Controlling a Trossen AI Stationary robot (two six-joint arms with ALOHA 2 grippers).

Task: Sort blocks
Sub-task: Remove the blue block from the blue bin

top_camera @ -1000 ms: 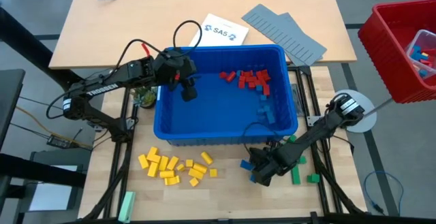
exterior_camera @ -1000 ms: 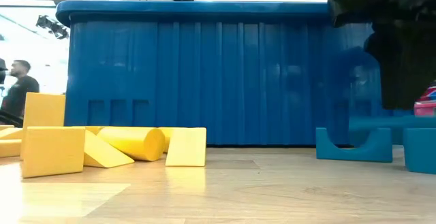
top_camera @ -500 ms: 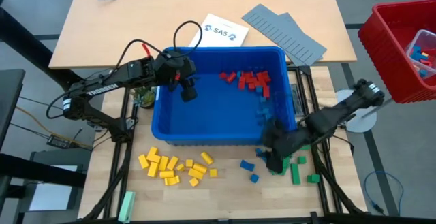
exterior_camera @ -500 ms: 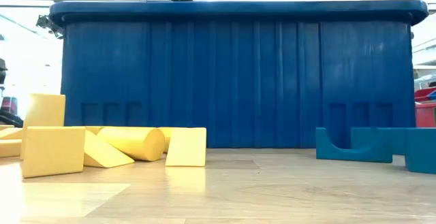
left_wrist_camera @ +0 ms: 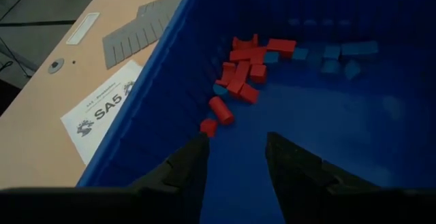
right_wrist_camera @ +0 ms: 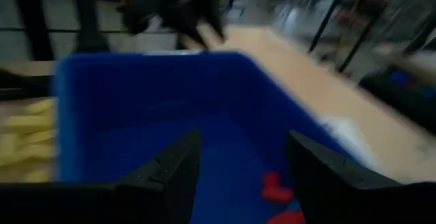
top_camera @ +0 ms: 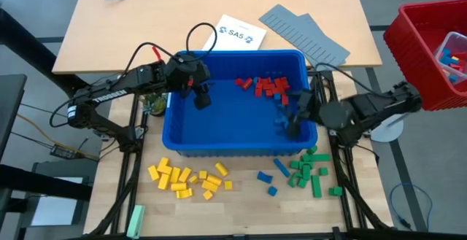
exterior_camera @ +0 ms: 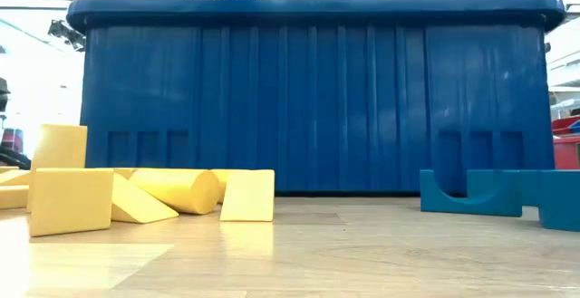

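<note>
A blue bin (top_camera: 233,151) stands mid-table. Red blocks (top_camera: 264,87) lie in a heap in its far right corner, with blue blocks (top_camera: 286,112) beside them. On the table in front lie yellow blocks (top_camera: 188,178), a few blue blocks (top_camera: 271,176) and green blocks (top_camera: 312,173). My left gripper (top_camera: 202,98) hangs open over the bin's left part, its fingers (left_wrist_camera: 191,163) empty and aimed at the red blocks (left_wrist_camera: 238,81). My right gripper (top_camera: 295,117) hovers open over the bin's right side with nothing between its fingers (right_wrist_camera: 177,166).
A red crate (top_camera: 430,50) holding more pieces stands off the right edge. Grey ridged panels (top_camera: 306,32) and a printed sheet (top_camera: 241,32) lie behind the bin. A pale green bar (top_camera: 136,217) lies near the front left. The bin's front wall (exterior_camera: 317,99) fills the low view.
My right gripper has risen from the table beside the blue blocks in front of the bin. It has swung toward the far edge, over the bin's right side, tipping from pointing down to nearly level. The blue blocks stay on the table.
</note>
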